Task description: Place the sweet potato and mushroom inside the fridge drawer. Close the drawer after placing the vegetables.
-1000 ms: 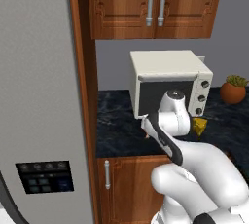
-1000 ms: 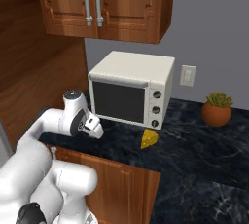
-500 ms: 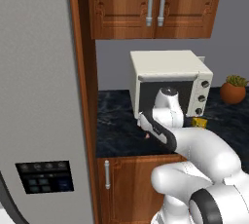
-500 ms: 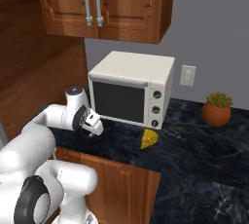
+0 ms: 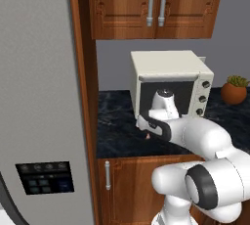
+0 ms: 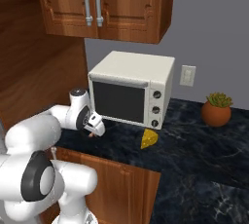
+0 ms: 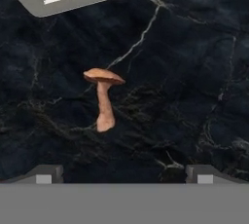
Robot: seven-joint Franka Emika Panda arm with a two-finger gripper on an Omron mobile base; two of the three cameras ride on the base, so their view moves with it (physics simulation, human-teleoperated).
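Mushroom (image 7: 103, 99), small pinkish-brown cap on a pale stem, sits on the dark marble counter (image 7: 185, 72) under the spread-wide, empty end effector (image 7: 124, 173); descending and clamping looks next.

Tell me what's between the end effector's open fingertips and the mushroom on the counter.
Bare dark marble counter. In the hand view, nothing sits between the open end effector and the mushroom.

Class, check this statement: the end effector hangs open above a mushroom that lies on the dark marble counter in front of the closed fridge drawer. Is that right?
Not quite. The mushroom lies in front of the toaster oven, not a fridge drawer, as the right base view shows. The rest holds: the end effector hangs open above it on the dark marble counter.
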